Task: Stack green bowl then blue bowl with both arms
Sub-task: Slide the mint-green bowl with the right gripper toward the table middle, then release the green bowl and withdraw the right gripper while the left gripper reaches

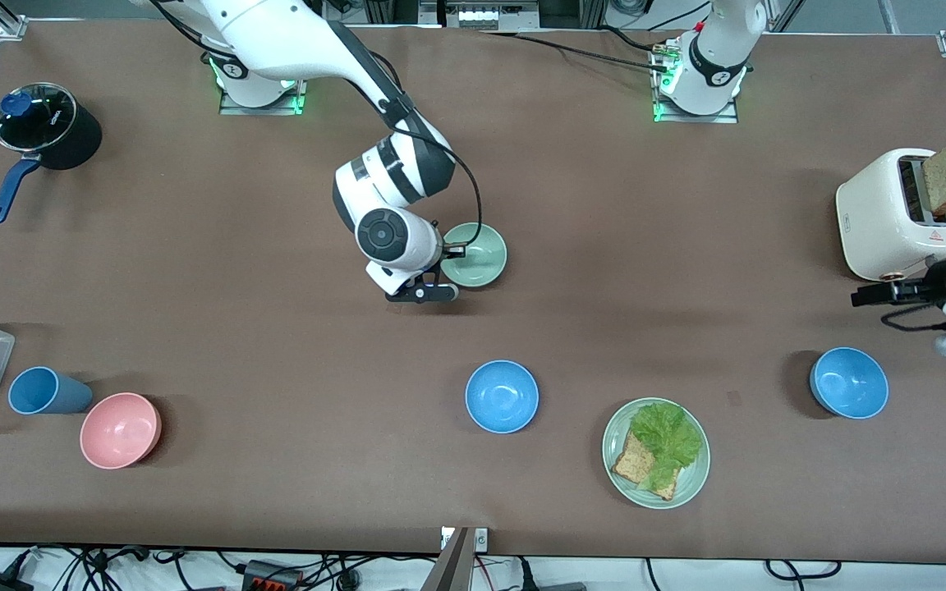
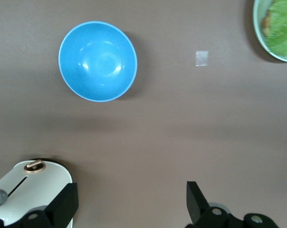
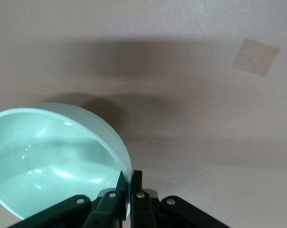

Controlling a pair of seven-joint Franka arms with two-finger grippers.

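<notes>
**Green bowl gripped at the rim, two blue bowls waiting**

The small, smooth, pale mint-green bowl point(image 1: 475, 255) sits mid-table, toward the robots' bases, and I have the right gripper point(image 1: 432, 293) on its rim at the left edge as seen from the front camera. In the right wrist view the two black fingers point(image 3: 136, 187) are pinched almost together with the thin bowl wall between them, so I read that as a firm rim grasp. I cannot tell whether the bowl is lifted or on the table.

The relation that matters to me: the nearer small, bright sky-blue bowl point(image 1: 502, 396) lies almost straight toward the front camera from the green one, well apart from it. The second identical blue bowl point(image 1: 849, 382) sits toward the left arm's end of the table.

The left gripper point(image 2: 129, 202) hangs over the table between that second blue bowl and the white toaster point(image 1: 900, 215), its jaws spread wide and holding nothing. That makes the left arm the nearer one for the second blue bowl, by my judgement.
</notes>
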